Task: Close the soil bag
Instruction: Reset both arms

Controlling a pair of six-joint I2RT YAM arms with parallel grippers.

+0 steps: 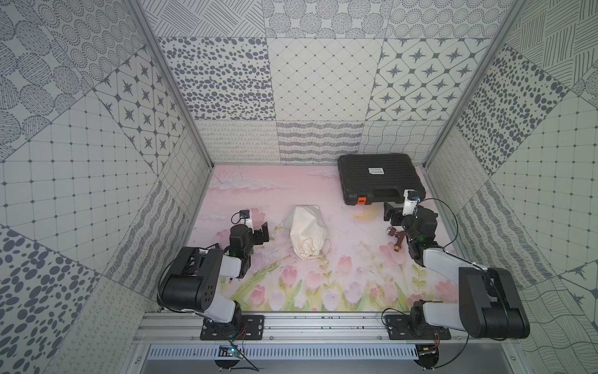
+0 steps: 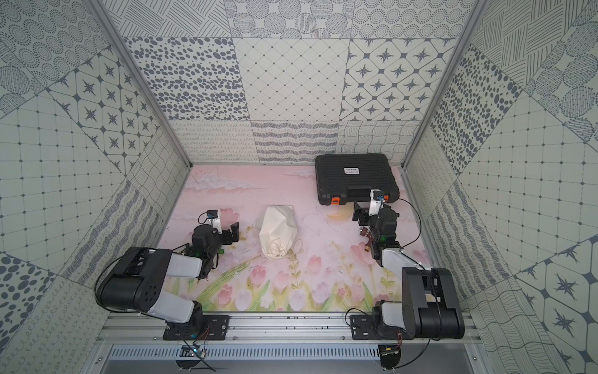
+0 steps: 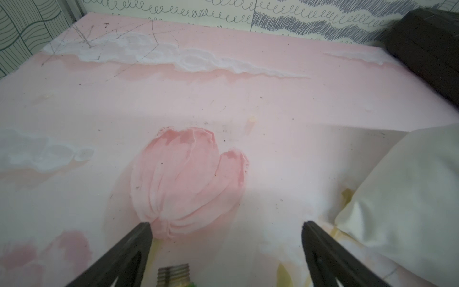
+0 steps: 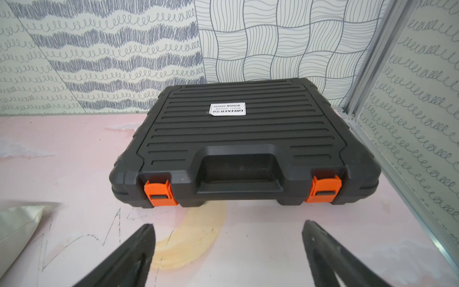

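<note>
Where the flower-printed counter point(image 1: 259, 194) reaches mid-width, the entries are listed as follows.

Item 1: soil bag point(image 1: 307, 231) point(image 2: 278, 231). Cream cloth sack lying on its side on the counter, between the two arms. Its mouth end points toward the robot's base and looks puckered. Thin pale cords point(image 1: 326, 246) loop loose on the counter beside the mouth. Nothing grips it.

Item 2: left end effector point(image 1: 263, 233) point(image 3: 226, 226). Jaws spread wide, nothing between them. It sits low over the counter, near the bag's left flank but apart from it. In the left wrist view the cream cloth point(image 3: 402, 198) fills the edge just outside one finger, with a strip of counter between them.

Item 3: right end effector point(image 1: 393, 212) point(image 4: 228, 226). Jaws spread wide and empty. It is well apart from the bag, on the bag's right and farther back, facing the black case. Only a corner of the bag point(image 4: 17, 228) shows in the right wrist view.

Item 4: black case point(image 1: 378, 176) point(image 4: 243, 139). Ribbed, lid down, with two orange latches point(image 4: 159, 192). It sits at the far right of the counter.

Item 5: brown fitting point(image 1: 396, 239). It lies on the counter beside the right arm.
</note>
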